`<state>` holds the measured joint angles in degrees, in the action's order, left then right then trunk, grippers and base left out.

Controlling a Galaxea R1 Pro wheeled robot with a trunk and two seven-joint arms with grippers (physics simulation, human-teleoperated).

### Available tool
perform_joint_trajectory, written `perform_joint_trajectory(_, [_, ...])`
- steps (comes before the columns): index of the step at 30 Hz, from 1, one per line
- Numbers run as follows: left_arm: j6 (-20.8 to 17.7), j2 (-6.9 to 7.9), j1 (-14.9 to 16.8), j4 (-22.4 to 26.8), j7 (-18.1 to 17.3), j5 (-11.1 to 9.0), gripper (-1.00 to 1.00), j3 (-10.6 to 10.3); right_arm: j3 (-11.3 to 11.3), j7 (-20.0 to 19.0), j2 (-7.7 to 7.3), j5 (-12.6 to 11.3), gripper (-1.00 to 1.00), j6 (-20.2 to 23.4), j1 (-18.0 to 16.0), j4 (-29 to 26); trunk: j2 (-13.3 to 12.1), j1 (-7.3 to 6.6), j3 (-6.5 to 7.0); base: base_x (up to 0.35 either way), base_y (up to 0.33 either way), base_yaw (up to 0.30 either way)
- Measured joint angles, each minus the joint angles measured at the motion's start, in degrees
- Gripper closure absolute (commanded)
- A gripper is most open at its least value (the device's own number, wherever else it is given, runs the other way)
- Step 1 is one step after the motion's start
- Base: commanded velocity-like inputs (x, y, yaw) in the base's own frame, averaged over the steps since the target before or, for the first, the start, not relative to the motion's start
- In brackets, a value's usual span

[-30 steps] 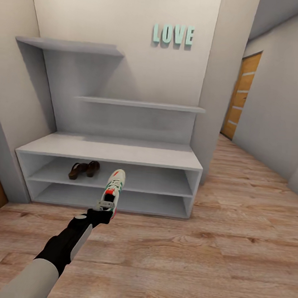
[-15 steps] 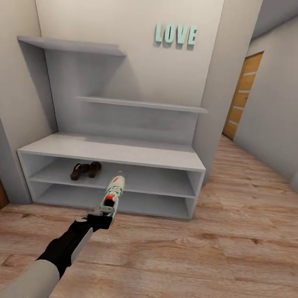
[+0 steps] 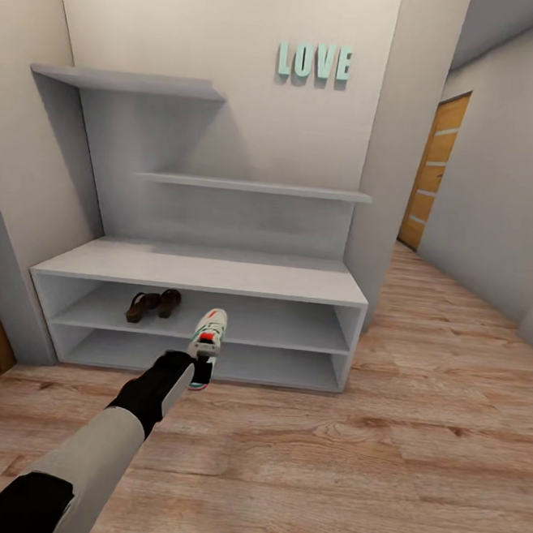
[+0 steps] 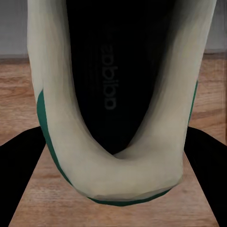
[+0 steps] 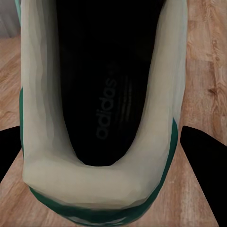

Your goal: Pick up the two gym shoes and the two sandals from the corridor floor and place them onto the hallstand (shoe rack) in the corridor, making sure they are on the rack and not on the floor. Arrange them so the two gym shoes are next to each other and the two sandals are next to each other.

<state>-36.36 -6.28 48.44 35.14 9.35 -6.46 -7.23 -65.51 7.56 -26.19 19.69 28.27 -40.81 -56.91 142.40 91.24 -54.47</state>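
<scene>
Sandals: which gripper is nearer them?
Likely the left gripper: it holds a gym shoe at the rack front, just right of the sandals. The right gripper holds the other shoe over floor, seemingly farther back.

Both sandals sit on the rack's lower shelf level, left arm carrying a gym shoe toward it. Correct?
Not quite: the sandals sit on the upper open shelf level of the hallstand, per the head view. The left gripper does carry a gym shoe toward it.

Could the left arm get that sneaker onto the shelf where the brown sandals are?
Probably yes. The left gripper holds a gym shoe right before the hallstand. The shelf stretch right of the sandals looks open, with nothing between.
</scene>
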Motion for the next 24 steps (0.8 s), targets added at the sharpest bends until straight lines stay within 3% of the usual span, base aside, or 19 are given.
perform_joint_trajectory(6, [0.1,-0.24,0.4,-0.1,-0.2,0.1,1.0,-0.2,0.0,0.0,0.01,0.0,1.0,0.0,0.0,0.0,0.0,0.0,0.0,0.0,0.0,0.0])
perform_joint_trajectory(13, [0.8,-0.19,0.4,-0.2,-0.3,0.1,1.0,-0.2,0.0,0.0,0.01,-0.1,1.0,0.0,0.0,0.0,0.9,0.58,-1.68,0.0,0.0,0.0])
perform_joint_trajectory(15, [2.6,-0.18,0.3,-0.2,-0.3,0.1,1.0,-0.2,0.0,0.0,0.01,-0.1,1.0,0.0,0.0,0.0,0.9,0.63,-2.29,0.0,0.0,0.0])
perform_joint_trajectory(18, [8.7,-0.18,0.3,-0.4,-0.3,0.1,1.0,-0.2,0.0,0.0,0.01,-0.1,1.0,0.0,0.0,0.0,0.9,0.71,-3.23,0.0,0.0,0.0])
perform_joint_trajectory(24, [11.2,-0.18,0.2,-0.4,-0.4,0.1,1.0,-0.2,0.0,0.0,0.01,-0.1,1.0,0.0,0.0,0.0,1.0,0.87,-5.12,0.0,0.0,0.0])
